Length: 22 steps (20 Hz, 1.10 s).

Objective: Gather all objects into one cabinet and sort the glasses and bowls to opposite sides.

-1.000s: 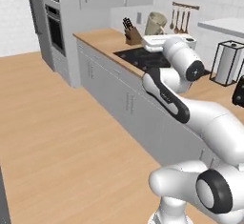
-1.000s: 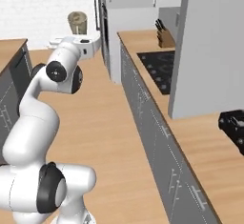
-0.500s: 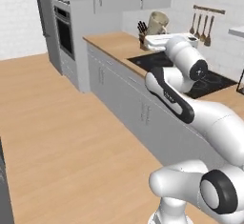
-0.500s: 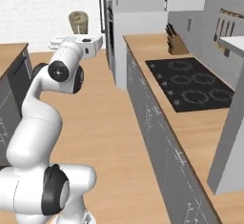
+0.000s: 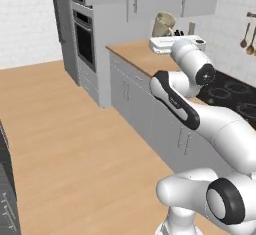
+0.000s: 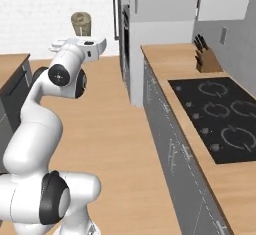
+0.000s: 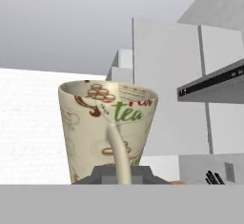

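A cream mug [image 7: 107, 130] with brown and green print, one of the glasses, stands upright close in front of the hand camera. My gripper [image 7: 119, 176] is shut on its handle from below. In the left base view the mug [image 5: 163, 24] rides high above the counter's corner on my gripper [image 5: 163, 36], with the arm raised. From the right base camera the mug [image 6: 81, 23] and gripper [image 6: 80, 35] show at the upper left, over the floor. The bowl is out of view.
A wooden counter with a black cooktop [image 6: 220, 114] and a knife block [image 6: 205, 61] runs along the right. A tall grey column with a wall oven [image 5: 82, 34] stands at its far end. Grey drawer fronts [image 5: 130, 94] face the open wooden floor [image 5: 65, 129].
The whole picture has shifted, so the base has moved along the kitchen. The oven column and counter end now sit nearer. The mug stays in my shut gripper, held high as before.
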Tool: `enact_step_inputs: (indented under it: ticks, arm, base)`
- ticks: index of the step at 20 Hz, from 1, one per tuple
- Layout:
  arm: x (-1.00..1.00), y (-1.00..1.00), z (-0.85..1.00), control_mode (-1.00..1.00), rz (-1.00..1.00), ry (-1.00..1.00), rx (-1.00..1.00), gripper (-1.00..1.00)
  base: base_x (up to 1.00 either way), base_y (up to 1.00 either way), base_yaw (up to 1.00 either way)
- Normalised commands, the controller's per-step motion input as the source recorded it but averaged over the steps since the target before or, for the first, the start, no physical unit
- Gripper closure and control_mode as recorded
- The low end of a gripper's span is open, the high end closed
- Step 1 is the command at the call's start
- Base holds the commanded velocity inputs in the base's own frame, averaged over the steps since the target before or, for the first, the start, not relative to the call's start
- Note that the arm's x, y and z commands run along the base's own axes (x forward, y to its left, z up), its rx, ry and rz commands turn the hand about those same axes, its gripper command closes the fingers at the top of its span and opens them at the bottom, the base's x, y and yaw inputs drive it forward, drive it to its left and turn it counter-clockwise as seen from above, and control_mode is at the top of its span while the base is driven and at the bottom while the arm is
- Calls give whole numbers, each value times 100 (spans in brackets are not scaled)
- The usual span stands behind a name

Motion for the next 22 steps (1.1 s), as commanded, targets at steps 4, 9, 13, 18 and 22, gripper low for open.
enact_step_inputs:
  ticks: [4, 9, 13, 18, 22]
  arm:
    - [0, 0, 0, 100, 0, 0, 0, 100]
    - [0, 0, 0, 100, 0, 0, 0, 100]
    - [0, 0, 0, 100, 0, 0, 0, 100]
    - [0, 0, 0, 100, 0, 0, 0, 100]
    - [0, 0, 0, 100, 0, 0, 0, 100]
  base:
    - [100, 51, 12]
    - [100, 51, 7]
    - [100, 38, 1]
    - [100, 27, 0]
    - [95, 23, -1]
